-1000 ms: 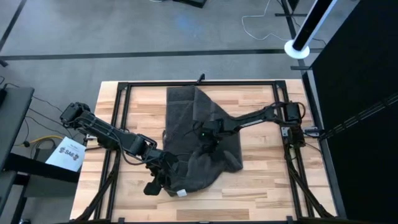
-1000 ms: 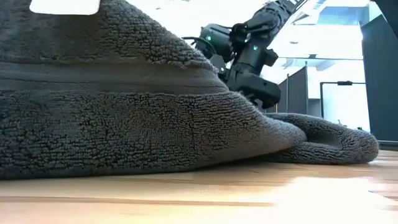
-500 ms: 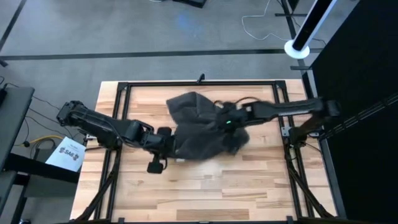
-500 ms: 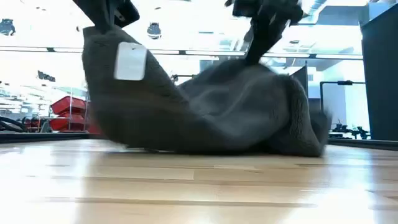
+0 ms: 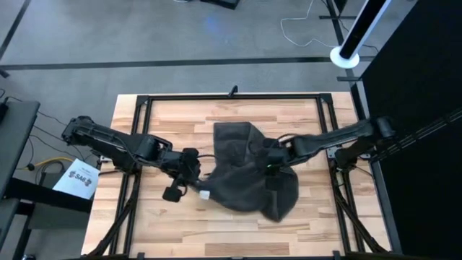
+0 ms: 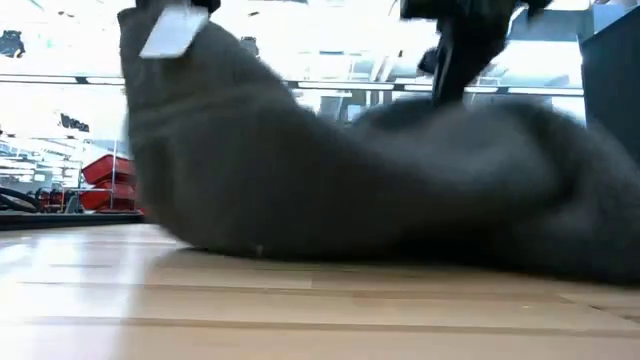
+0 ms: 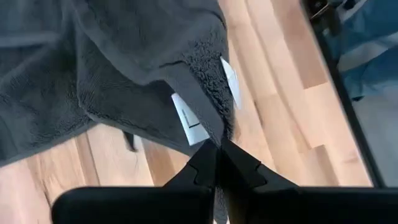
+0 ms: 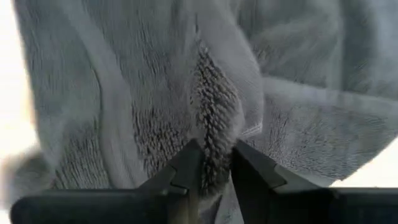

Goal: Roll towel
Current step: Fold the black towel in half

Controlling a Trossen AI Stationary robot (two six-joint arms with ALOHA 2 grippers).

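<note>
Pinching the dark charcoal-grey terry towel [image 5: 249,173] at its white-labelled corner, the left end effector [image 7: 219,149] sits at nine o'clock; the right end effector [image 8: 214,158] clamps a fold mid-tabletop [image 5: 166,115].

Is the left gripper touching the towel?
Touching. In the left wrist view, the left gripper is shut on the towel's edge, right beside its white label.
</note>
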